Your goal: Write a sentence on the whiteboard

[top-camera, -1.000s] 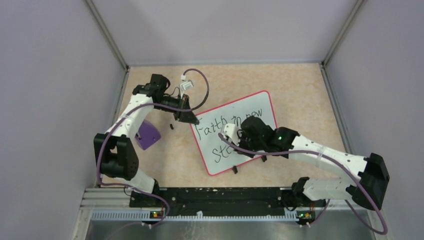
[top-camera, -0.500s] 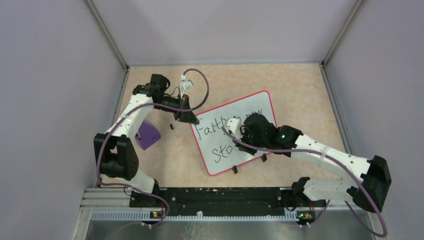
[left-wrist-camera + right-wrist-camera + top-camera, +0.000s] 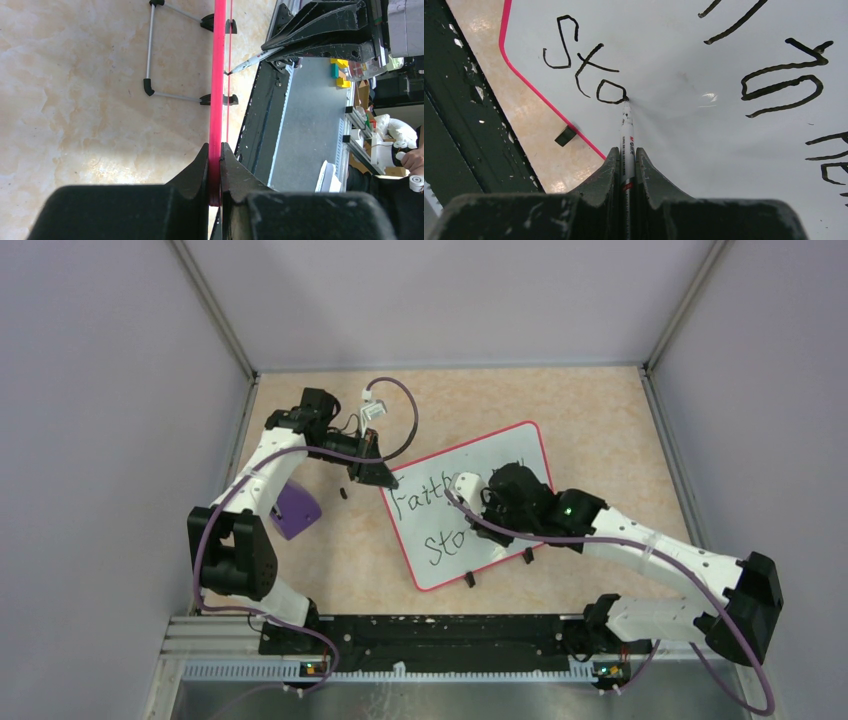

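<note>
A glossy, smooth white face is shown by the whiteboard (image 3: 684,55), which is edged with shiny pink plastic. The table (image 3: 590,410) is covered in smooth, marble-patterned beige. The right gripper (image 3: 627,151) is made of matt black plastic.

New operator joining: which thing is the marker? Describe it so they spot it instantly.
Find the whiteboard, the red-rimmed white board mid-table. At its lower line of black lettering, the right gripper is shut on the marker, tip touching the board at the last letter. It is the only slim white pen; the purple block sits off the board.
</note>
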Robot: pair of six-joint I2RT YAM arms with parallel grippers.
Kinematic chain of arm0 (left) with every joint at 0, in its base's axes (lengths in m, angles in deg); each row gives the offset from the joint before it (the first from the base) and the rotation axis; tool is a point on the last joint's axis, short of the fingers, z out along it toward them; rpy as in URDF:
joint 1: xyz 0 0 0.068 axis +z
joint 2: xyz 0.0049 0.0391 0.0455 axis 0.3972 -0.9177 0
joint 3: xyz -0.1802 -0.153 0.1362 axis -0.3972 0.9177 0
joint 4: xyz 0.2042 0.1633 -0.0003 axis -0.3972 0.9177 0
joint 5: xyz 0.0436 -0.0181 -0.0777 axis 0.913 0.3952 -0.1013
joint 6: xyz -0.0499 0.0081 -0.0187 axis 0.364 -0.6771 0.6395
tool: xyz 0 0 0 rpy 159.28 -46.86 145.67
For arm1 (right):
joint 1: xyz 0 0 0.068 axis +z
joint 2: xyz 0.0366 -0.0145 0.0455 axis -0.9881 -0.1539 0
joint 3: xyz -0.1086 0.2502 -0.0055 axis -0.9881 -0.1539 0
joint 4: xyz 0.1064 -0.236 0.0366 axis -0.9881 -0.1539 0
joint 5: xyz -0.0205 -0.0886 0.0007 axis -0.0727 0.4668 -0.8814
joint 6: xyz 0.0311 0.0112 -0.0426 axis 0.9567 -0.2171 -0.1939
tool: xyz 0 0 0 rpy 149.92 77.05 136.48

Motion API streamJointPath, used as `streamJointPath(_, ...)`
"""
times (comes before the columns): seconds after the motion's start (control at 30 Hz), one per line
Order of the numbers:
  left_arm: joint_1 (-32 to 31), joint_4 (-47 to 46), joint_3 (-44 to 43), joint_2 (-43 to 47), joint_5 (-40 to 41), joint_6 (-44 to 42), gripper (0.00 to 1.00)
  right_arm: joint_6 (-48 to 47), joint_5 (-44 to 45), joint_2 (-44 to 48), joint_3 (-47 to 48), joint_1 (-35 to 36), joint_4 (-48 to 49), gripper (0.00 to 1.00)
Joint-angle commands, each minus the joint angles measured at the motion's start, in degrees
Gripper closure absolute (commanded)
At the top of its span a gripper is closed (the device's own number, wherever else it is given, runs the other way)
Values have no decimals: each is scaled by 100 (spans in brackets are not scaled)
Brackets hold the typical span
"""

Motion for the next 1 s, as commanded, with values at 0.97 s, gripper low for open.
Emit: streamJointPath(0.97, -57, -94, 1, -154, 317, -115, 100, -290, 93, 399, 181, -36, -163, 100)
